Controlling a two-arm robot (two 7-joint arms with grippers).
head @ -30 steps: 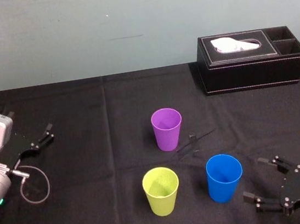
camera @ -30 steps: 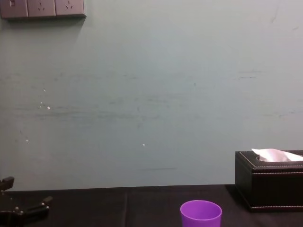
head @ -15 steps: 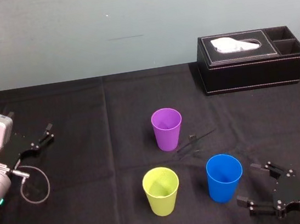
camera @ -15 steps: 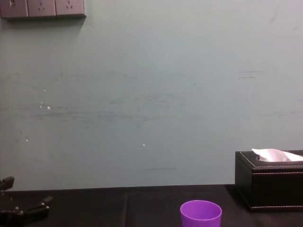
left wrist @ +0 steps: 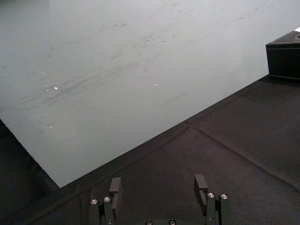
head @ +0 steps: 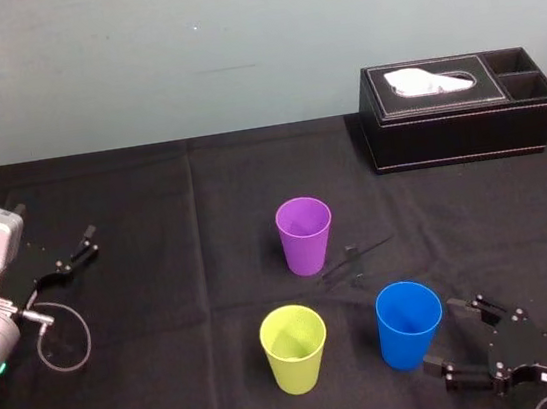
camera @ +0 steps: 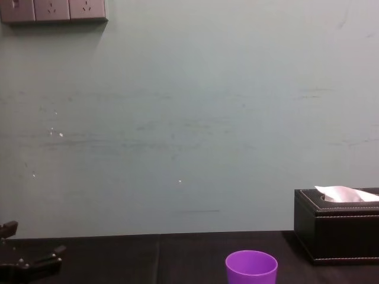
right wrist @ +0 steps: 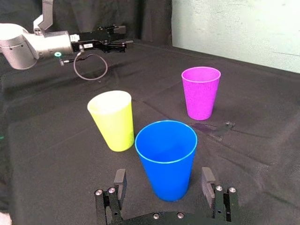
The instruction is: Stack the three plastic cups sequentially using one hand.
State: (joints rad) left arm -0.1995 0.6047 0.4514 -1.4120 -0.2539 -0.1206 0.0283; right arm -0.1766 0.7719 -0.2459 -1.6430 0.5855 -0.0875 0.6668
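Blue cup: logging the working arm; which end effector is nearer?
Right. The right end effector sits just right of the blue cup; the left end effector is far left.

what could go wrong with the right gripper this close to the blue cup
The right gripper sits open beside the blue cup, its fingers not yet around it; a finger could nudge the cup and tip it. A pushed cup might slide into the yellow-green cup close by. The left gripper is parked far left, open.
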